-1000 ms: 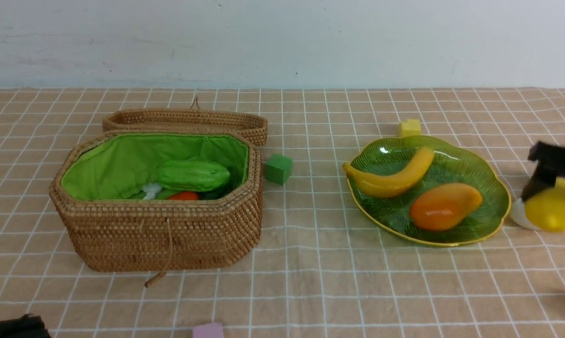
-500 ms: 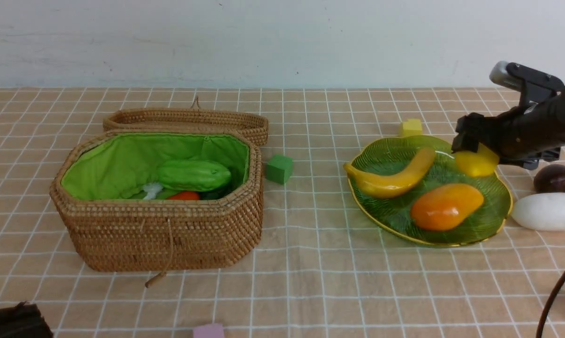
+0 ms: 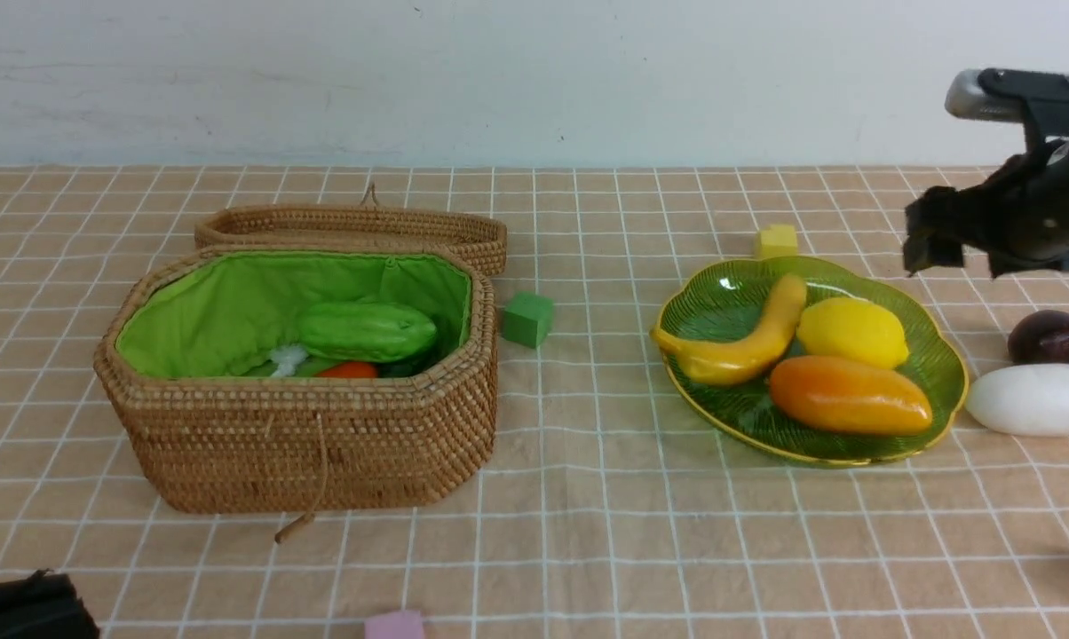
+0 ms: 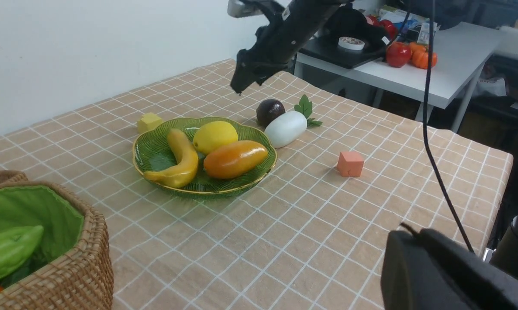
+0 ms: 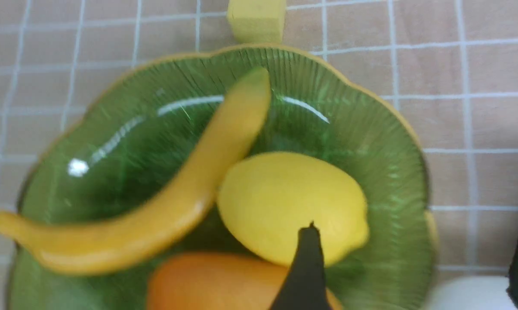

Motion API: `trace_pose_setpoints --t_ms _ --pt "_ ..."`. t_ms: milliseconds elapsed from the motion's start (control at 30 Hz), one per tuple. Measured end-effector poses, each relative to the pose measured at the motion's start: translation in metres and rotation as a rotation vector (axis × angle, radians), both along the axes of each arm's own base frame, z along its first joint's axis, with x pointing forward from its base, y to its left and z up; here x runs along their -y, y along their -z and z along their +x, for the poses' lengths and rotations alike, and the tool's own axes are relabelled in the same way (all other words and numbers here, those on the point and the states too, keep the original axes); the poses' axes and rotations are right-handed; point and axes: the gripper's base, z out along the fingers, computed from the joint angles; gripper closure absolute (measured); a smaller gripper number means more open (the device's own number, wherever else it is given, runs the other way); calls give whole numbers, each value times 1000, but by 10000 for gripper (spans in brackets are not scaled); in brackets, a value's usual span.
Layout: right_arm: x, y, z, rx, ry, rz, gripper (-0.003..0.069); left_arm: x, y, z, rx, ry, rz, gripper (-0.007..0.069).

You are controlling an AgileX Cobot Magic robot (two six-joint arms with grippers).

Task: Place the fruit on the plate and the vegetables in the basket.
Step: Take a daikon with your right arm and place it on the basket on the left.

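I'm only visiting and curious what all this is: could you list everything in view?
basket: one, tan wicker lined green, left, open
lid: one, tan wicker, behind the basket
gourd: one, green, in the basket
carrot: one, orange, in the basket, mostly hidden
plate: one, green glass, right
banana: one, yellow, on the plate
lemon: one, yellow, on the plate
mango: one, orange, on the plate
dark fruit: one, purple-brown, on the cloth right of the plate
radish: one, white, on the cloth beside the dark fruit
cubes: four, green, yellow, pink, orange, scattered on the cloth
right pincer: one, black, open, empty, raised near the plate's right side
left pincer: one, black, shut, near left corner
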Motion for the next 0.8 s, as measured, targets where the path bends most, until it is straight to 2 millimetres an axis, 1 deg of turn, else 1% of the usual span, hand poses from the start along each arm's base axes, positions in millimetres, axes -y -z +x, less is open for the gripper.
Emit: trace_pose_setpoints --t_ms 33,67,100,167,267,300,333,367,433,467,500,533,600,667,733,800 --pt "4 -6 -8 -32 -62 -111 139 0 0 0 0 0 0 631" --pt "5 -7 -9 -38 -81 -134 148 0 0 0 0 0 0 631" --pt "10 -9 -16 -91 -155 -257 176 0 0 0 0 0 0 631" --pt "18 -8 -23 -179 -249 -402 201 0 0 0 0 0 0 631" --pt "23 -4 -25 -256 -399 -542 204 0 1 0 -7 2 9 631" --pt "23 -4 -25 -257 -407 -547 202 0 1 0 -9 3 12 631" --pt "25 0 -23 -270 -480 -586 184 0 2 -1 -16 5 21 631" --pt "25 2 -22 -273 -491 -589 181 0 3 -1 -18 6 23 631" --pt "29 10 -19 -296 -578 -632 139 0 3 -1 -21 7 26 631" --pt "33 18 -16 -313 -621 -638 93 0 3 -1 -22 7 28 631" --pt "36 21 -14 -317 -634 -636 69 0 3 -1 -23 7 29 631" --pt "37 29 -12 -326 -653 -613 35 0 3 -1 -23 8 30 631" --pt "38 37 -9 -333 -683 -588 -1 0 4 -1 -24 8 31 631" --pt "38 47 -5 -336 -728 -574 -19 0 4 -1 -25 8 33 631" --pt "37 54 -2 -338 -762 -572 -20 0 4 -1 -24 7 34 631" --pt "37 69 5 -343 -797 -569 -16 0 4 0 -17 3 41 631"
